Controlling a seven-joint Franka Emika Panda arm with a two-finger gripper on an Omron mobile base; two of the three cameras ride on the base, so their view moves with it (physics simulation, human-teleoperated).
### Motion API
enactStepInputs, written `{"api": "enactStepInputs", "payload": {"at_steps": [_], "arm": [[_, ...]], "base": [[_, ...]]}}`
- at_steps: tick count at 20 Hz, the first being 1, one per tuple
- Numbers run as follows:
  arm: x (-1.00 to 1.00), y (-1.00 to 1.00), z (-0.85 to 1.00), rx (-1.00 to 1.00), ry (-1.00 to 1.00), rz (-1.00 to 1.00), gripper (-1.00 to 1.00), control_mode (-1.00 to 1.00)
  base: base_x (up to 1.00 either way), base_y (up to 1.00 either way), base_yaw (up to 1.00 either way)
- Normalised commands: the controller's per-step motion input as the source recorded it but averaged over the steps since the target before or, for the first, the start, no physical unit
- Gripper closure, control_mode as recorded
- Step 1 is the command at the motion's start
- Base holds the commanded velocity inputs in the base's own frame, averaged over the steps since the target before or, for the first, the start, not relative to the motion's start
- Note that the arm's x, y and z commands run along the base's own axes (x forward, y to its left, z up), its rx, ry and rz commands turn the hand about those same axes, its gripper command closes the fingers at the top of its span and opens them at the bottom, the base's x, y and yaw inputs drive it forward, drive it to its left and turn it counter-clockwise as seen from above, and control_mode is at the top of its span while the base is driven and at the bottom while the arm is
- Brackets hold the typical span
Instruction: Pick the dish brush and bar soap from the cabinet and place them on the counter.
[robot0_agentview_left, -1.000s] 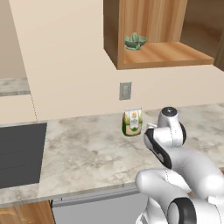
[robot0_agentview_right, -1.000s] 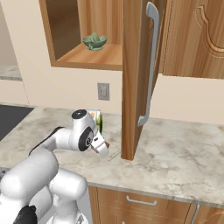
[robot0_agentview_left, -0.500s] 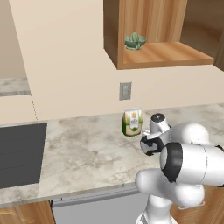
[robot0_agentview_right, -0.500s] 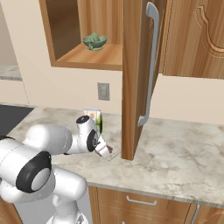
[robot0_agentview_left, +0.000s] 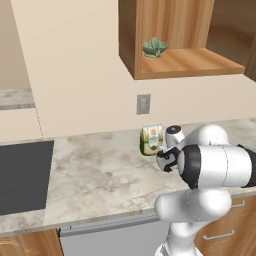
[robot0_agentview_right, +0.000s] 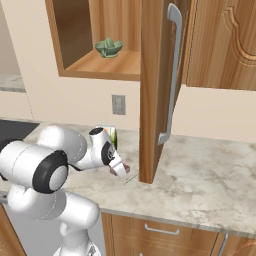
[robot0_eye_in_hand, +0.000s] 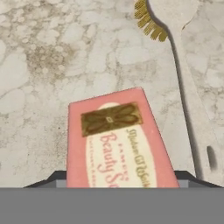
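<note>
Beside the bar soap (robot0_eye_in_hand: 118, 144), dish brush (robot0_eye_in_hand: 183, 65).

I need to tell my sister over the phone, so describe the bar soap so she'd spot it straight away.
Look at the marbled counter beneath the open wooden cabinet, beside the cream dish brush. The bar soap is the flat pink rectangular block with a gold emblem and pink lettering.

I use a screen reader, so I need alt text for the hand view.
A pink bar soap fills the lower centre, over a beige marbled counter. A cream dish brush lies on the counter at right, yellow bristles at top.
</note>
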Motion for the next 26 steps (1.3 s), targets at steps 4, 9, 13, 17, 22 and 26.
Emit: {"api": "enactStepInputs", "payload": {"at_steps": [4,9,13,17,22,26], "arm": [[-0.01,0.02,-0.07,0.0,0.06,0.0,-1.0,-1.0],[-0.09,0.0,0.03,0.0,0.02,-0.06,-1.0,-1.0],[-0.29,0.0,0.27,0.0,0.0,-0.02,-1.0,-1.0],[-0.33,0.0,0.68,0.0,0.01,0.0,-1.0,-1.0],[-0.48,0.12,0.77,-0.05,0.0,0.05,-1.0,-1.0],[-0.55,0.33,0.62,-0.03,-0.03,0.2,-1.0,-1.0]], "base": [[0.0,0.0,0.0],[0.0,0.0,0.0],[0.0,0.0,0.0],[0.0,0.0,0.0],[0.0,0.0,0.0],[0.0,0.0,0.0]]}}
